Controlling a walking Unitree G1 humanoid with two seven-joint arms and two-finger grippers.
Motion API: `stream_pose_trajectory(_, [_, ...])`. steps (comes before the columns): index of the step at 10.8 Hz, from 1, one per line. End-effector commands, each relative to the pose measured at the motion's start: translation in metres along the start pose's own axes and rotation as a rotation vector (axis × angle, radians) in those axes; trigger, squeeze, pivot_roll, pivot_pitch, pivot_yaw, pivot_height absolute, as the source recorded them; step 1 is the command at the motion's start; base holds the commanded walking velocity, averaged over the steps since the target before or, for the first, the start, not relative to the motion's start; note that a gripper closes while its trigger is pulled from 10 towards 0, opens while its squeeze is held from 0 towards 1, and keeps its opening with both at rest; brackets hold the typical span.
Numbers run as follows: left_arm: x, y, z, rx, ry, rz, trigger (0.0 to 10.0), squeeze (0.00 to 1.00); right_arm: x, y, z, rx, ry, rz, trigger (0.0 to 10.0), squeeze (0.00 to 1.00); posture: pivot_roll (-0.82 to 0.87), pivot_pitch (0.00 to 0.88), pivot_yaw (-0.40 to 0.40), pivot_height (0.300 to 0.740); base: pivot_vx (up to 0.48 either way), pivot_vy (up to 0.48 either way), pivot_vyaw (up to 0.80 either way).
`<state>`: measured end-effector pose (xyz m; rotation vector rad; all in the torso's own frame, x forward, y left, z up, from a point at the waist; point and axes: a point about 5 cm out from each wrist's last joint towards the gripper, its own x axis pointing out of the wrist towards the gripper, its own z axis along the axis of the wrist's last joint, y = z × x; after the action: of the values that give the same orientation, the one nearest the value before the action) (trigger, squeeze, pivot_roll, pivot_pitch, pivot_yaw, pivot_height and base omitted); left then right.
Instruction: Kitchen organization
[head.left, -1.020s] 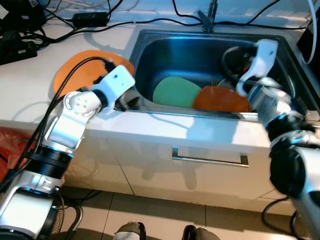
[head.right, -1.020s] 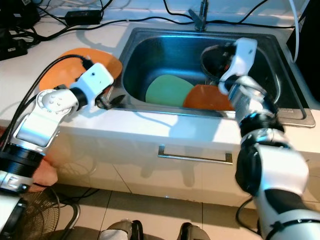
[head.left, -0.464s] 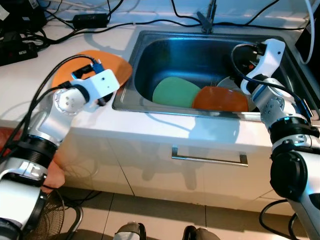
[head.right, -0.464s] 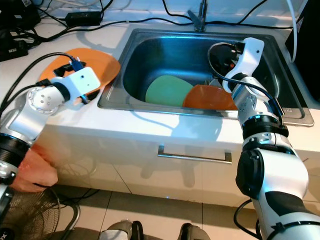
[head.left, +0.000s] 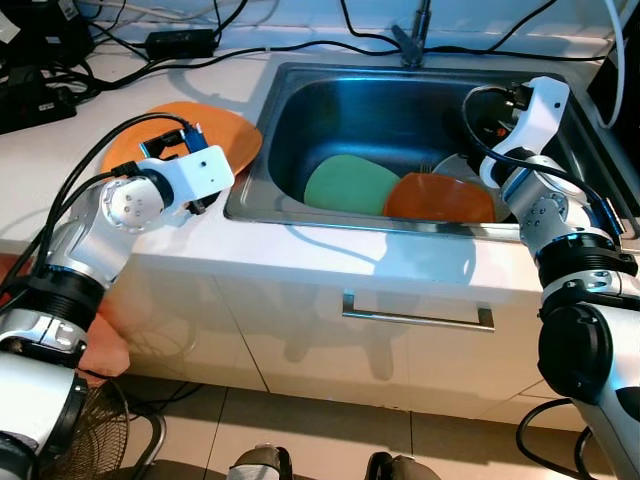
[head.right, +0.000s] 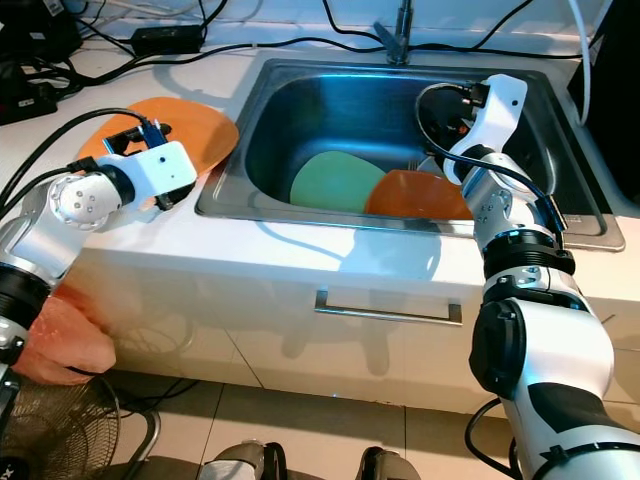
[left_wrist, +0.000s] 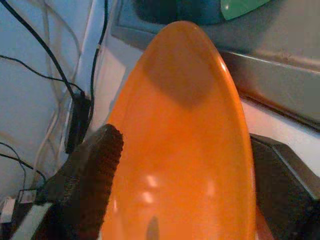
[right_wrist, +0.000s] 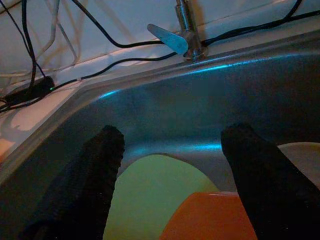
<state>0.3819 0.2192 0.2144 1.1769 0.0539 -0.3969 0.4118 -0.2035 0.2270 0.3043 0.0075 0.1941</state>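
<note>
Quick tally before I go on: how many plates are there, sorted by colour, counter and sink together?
Orange plates: 2, one on the counter, one in the sink
Green plates: 1, in the sink
Pale plates: 1, partly hidden behind the orange one
Total: 4

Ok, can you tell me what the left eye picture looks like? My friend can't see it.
The robot's left gripper reaches over an orange plate on the white counter beside a metal sink. In the sink lie a green plate and another orange plate, with the right gripper held above them. Black cables run along the back.
</note>
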Motion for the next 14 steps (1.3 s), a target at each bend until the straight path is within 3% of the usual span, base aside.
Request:
stream_pose_trajectory(1, [0.0,-0.008,-0.012,0.0,0.06,-0.051,0.0,0.0,0.001,0.003,0.005,0.005,-0.016,0.006,10.0,0.0,0.11,0.093,0.054,0.74,0.0,0.0,0.0])
stream_pose_trajectory(5, [0.002,-0.009,-0.021,-0.065,0.095,-0.018,0.0,0.0,0.001,0.011,0.003,0.028,-0.015,0.029,10.0,0.0,0.1,0.093,0.049,0.74,0.0,0.0,0.0])
stream_pose_trajectory(10, [0.003,-0.013,-0.021,-0.07,0.09,-0.023,0.0,0.0,-0.002,0.008,-0.006,0.033,0.009,0.011,10.0,0.0,0.1,0.094,0.054,0.74,0.0,0.0,0.0])
stream_pose_trajectory(14, [0.005,-0.008,-0.018,-0.105,0.073,0.054,0.0,0.0,-0.004,0.003,-0.009,0.039,0.019,-0.008,10.0,0.0,0.1,0.093,0.056,0.74,0.0,0.0,0.0])
